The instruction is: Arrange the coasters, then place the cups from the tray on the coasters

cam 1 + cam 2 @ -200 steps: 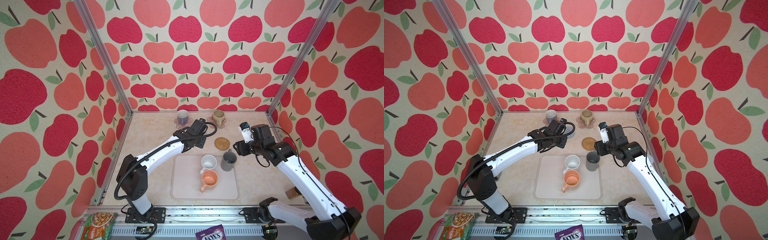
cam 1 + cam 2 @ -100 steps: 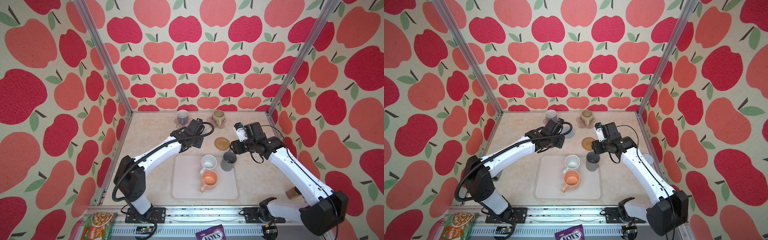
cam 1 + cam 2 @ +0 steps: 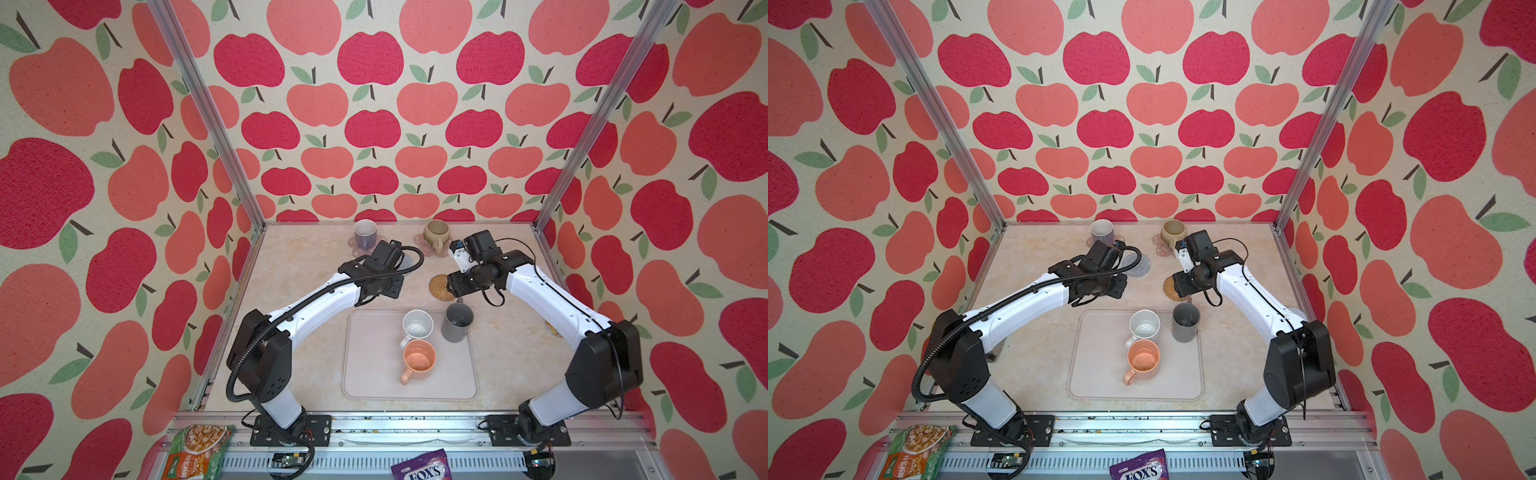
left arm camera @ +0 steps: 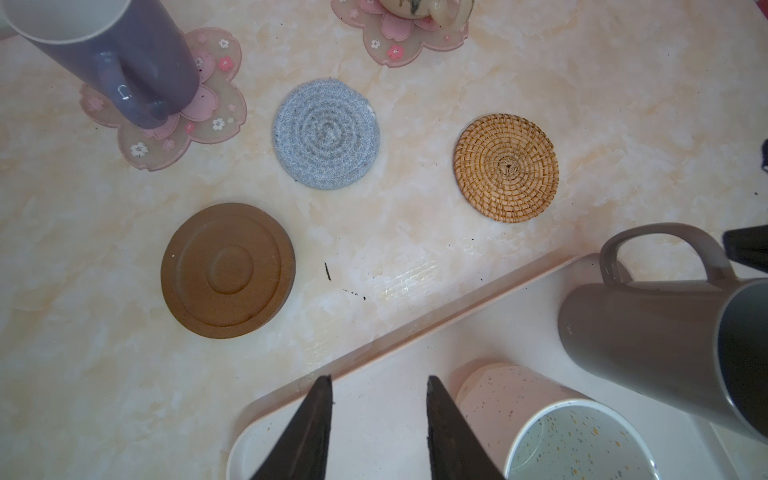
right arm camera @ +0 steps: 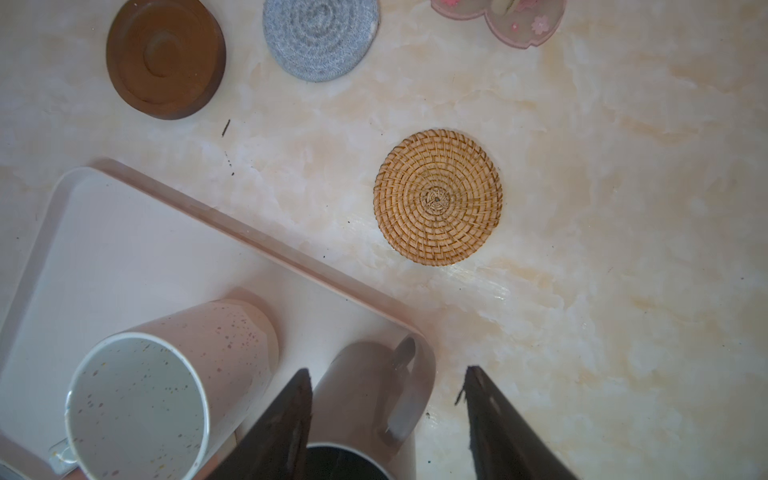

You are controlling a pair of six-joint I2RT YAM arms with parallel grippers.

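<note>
tray [image 3: 374, 374]: pale and low-rimmed, flat on the marbled surface [image 3: 291, 307]; three mugs stand on it.
dark grey mug [image 3: 455, 332]: upright in the tray's far right corner, handle turned out over the far rim.
white mug [image 3: 417, 326]: upright on the tray by its far rim, just left of the dark grey mug, speckled inside.
peach-orange mug [image 3: 419, 360]: upright on the tray, just nearer than the white mug, handle turned to the near left.
rattan coaster [image 3: 438, 286]: bare, on the surface just beyond the tray's far rim, near the far right corner.
blue-grey coaster [image 4: 326, 133]: bare, farther beyond the tray's far rim than the rattan coaster and apart from it.
dark brown disc [image 4: 227, 270]: bare, just beyond the tray's far left corner; hidden under the left arm in both top views.
lavender mug [image 3: 365, 232]: stands on a pink flower coaster [image 4: 208, 120], well beyond the left part of the tray's far rim.
beige-olive mug [image 3: 436, 232]: stands on the second pink flower coaster [image 4: 395, 50], well beyond the right part of the tray's far rim.
left fingers [image 4: 311, 428]: spread, nothing between them, above the tray's far rim near its far left corner.
right fingers [image 5: 498, 428]: spread wide at the tray's far right corner, above and just beyond the dark grey mug's handle, which is not yet between them.
</note>
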